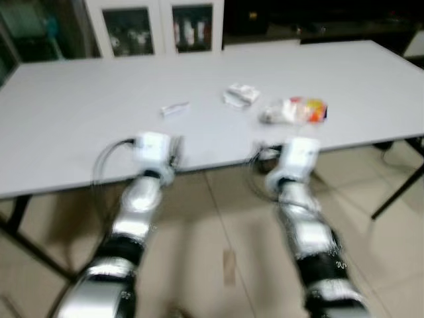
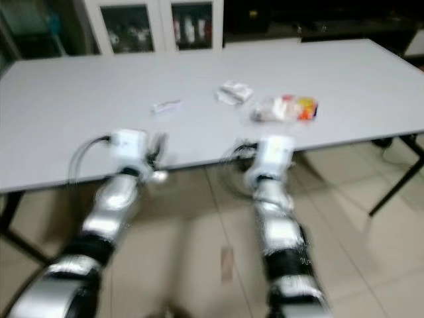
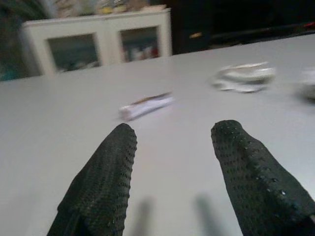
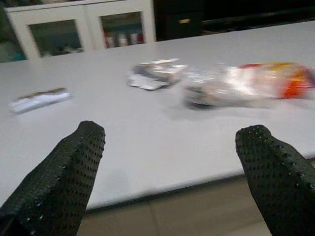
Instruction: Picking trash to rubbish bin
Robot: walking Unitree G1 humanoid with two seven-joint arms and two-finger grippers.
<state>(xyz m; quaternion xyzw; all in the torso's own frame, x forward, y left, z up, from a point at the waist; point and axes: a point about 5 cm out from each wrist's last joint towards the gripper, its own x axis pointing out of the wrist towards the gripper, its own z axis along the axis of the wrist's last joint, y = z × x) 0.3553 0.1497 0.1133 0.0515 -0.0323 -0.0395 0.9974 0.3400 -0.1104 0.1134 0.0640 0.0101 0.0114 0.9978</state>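
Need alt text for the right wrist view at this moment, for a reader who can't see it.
The open right gripper hovers at the near edge of a grey table, facing a clear plastic bag with red-orange print. A crumpled wrapper and a small white wrapper lie farther off.

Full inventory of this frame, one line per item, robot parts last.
table: 1, pale grey, spans the view ahead of the robot
small wrapper: 1, white, on table, leftmost piece
crumpled wrapper: 1, white, on table, centre
plastic bag: 1, clear with orange-red end, on table near front edge
cabinet: 1, white with glass doors, behind table
floor: beige tiles
left end effector: black fingers open, above table, facing small wrapper
right end effector: black fingers open, at table edge, facing plastic bag
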